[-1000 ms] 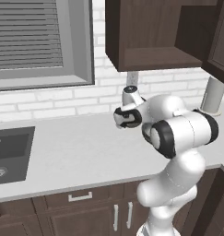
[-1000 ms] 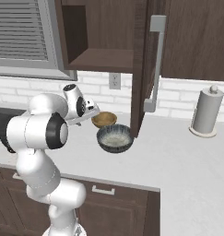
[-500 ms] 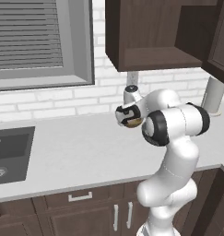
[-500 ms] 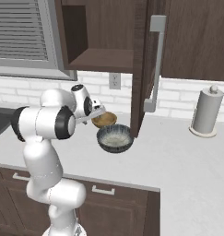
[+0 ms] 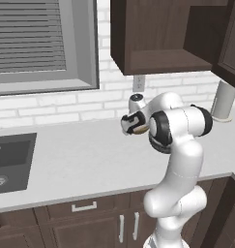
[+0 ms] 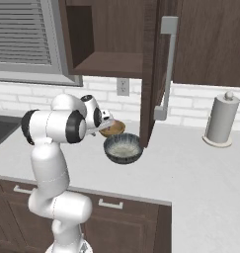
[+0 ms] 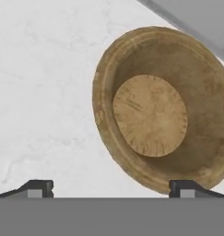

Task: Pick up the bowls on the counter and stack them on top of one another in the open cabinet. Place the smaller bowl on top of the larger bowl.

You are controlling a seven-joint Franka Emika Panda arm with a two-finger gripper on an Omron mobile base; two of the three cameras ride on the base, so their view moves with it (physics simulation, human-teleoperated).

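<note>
On the light grey speckled stone counter (image 5: 80,155), the two-finger gripper (image 5: 133,123) hangs at the small tan-brown wooden bowl (image 5: 140,129). From the right, this bowl (image 6: 113,128) sits just behind the wider dark grey bowl (image 6: 123,149). Hand camera: fingertips (image 7: 39,186) apart, the bowl (image 7: 164,110) offset toward the right tip.

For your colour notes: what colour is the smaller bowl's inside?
Golden-brown, wood-grained; the smaller bowl shows best in the hand view.
</note>
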